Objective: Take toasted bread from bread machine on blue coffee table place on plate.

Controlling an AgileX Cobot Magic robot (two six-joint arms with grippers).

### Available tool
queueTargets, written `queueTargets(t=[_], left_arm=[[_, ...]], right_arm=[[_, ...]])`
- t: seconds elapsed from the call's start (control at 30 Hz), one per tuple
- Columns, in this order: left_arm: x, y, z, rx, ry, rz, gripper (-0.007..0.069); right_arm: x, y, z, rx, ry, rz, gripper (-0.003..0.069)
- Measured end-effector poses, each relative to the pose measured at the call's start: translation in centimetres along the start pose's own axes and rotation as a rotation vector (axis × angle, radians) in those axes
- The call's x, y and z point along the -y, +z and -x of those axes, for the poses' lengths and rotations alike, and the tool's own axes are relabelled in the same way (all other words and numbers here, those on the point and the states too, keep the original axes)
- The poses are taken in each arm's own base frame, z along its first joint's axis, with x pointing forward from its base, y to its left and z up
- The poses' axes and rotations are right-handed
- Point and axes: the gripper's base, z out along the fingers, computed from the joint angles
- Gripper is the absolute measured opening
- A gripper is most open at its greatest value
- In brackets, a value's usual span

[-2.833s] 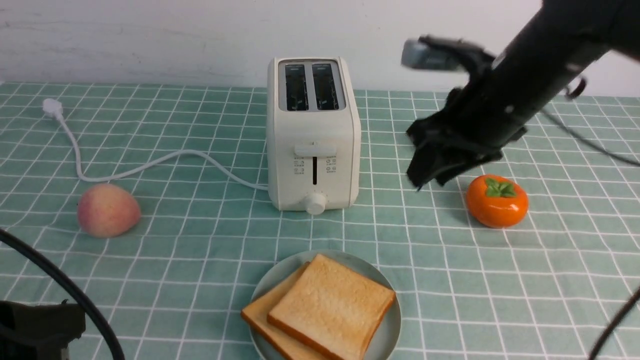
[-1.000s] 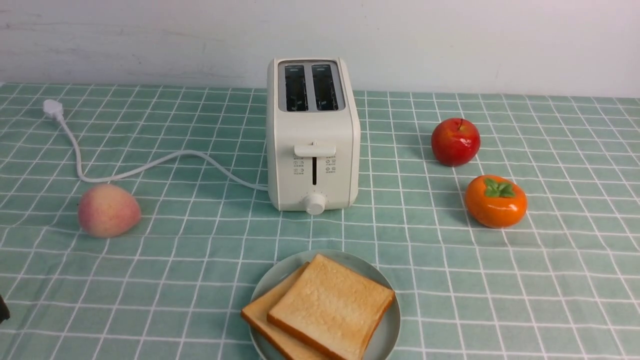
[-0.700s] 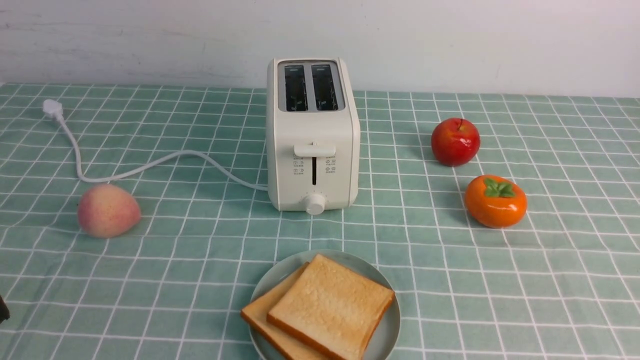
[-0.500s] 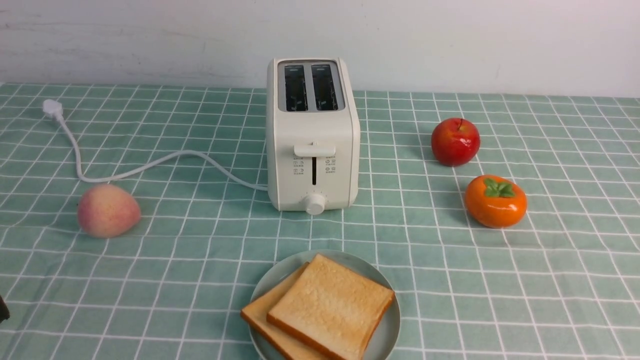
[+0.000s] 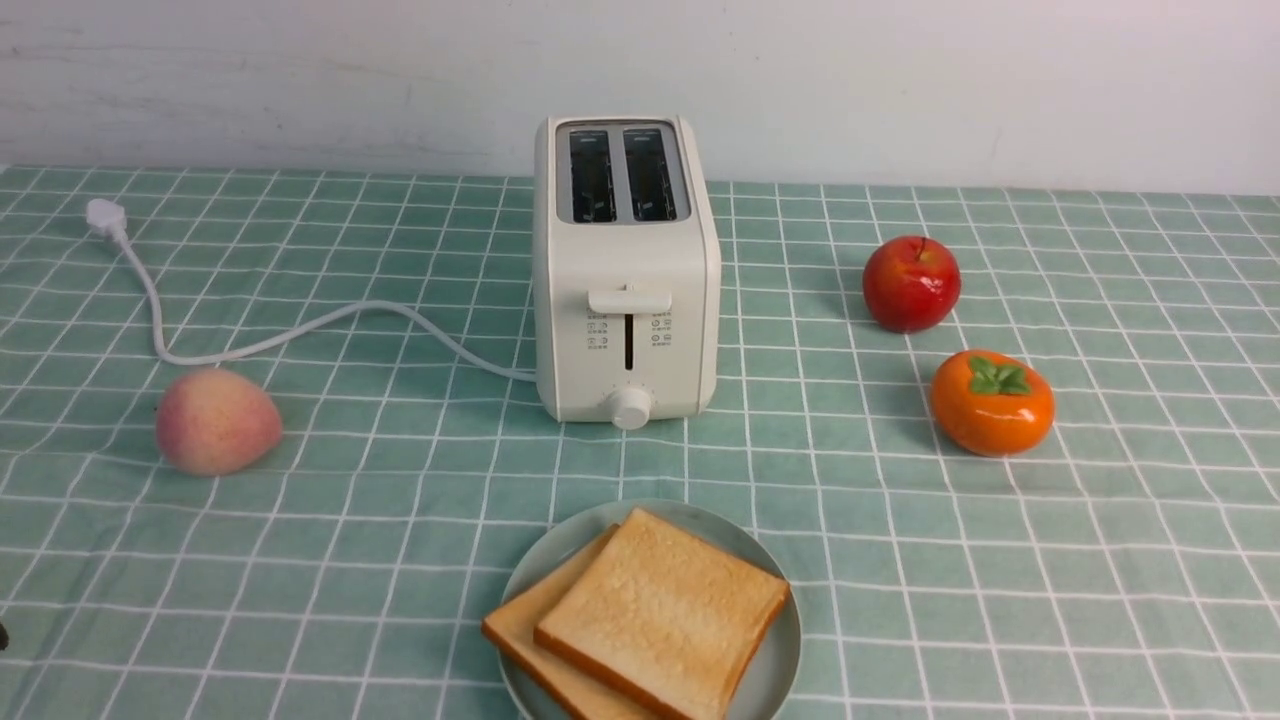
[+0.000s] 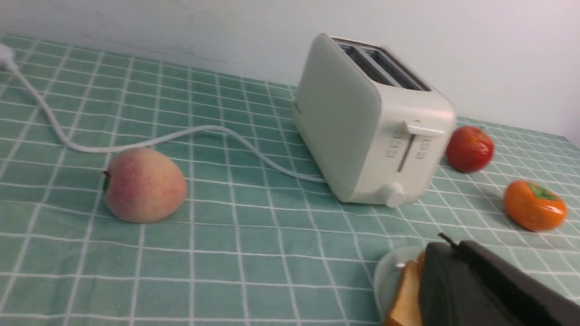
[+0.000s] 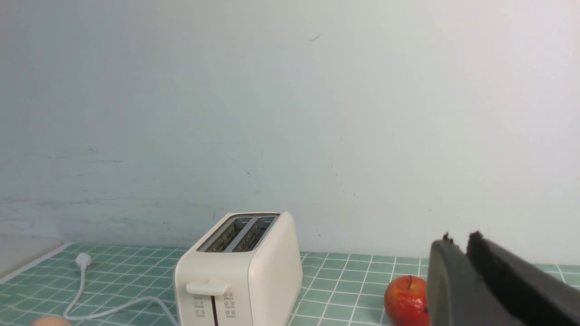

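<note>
Teal-green cloth with a white grid of squares (image 5: 400, 560) covers the broad, flat table up to a pale, faintly scuffed wall (image 5: 900, 80). On it stands a boxy cream-white two-slot toaster (image 5: 630, 260) with rounded edges, a front lever and a round knob, both slots vacant. Nearer the camera lies a round, pale blue-green plate with a low raised rim (image 5: 785, 660), cut off by the edge of the front view. Two square slices of golden-tan toast (image 5: 660, 610), porous-faced with browner crusts, rest on it, one overlapping the other, the lower slice's corner jutting past the rim. A smooth white cord with a plug (image 5: 240, 350) curves left from the toaster. Behind the plate and to its left sits a fuzzy pink-and-yellow peach (image 5: 218, 422); right of the toaster are a glossy orange persimmon with green leaves (image 5: 992, 402) and, farther back, a shiny red apple (image 5: 911, 284). In the wrist views, the dark left gripper (image 6: 446, 244) is closed with nothing held, while the dark right gripper (image 7: 460, 242) shows its fingers narrowly parted, likewise holding nothing.
</note>
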Motion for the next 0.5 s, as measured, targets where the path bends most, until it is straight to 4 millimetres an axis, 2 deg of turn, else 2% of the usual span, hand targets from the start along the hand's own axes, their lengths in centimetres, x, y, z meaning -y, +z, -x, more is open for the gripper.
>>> queueTargets(t=[0.13,0.17,0.2,0.23,0.27,0.5], left_arm=[[-2.0,0.6,-4.0,0.01,-0.009,0.097,-0.0013],[-2.7,1.0,-5.6,-0.022,-0.009,0.12,-0.0013],[-2.8,1.0,-5.8,-0.027,-0.009,0.123,-0.0013],[-3.4,1.3,-7.4,-0.074,0.0,0.146,-0.0013],[-3.7,1.4,-8.1,-0.106,0.006,0.158,-0.0013],[-4.0,1.4,-8.9,-0.164,0.02,0.18,-0.0013]], right_arm=[[0.0,0.0,0.0,0.001,0.0,0.0,0.0051],[0.0,0.0,0.0,0.001,0.0,0.0,0.0051],[0.0,0.0,0.0,0.001,0.0,0.0,0.0051],[0.0,0.0,0.0,0.001,0.0,0.0,0.0051],[0.0,0.0,0.0,0.001,0.0,0.0,0.0051],[0.0,0.0,0.0,0.002,0.0,0.001,0.0056]])
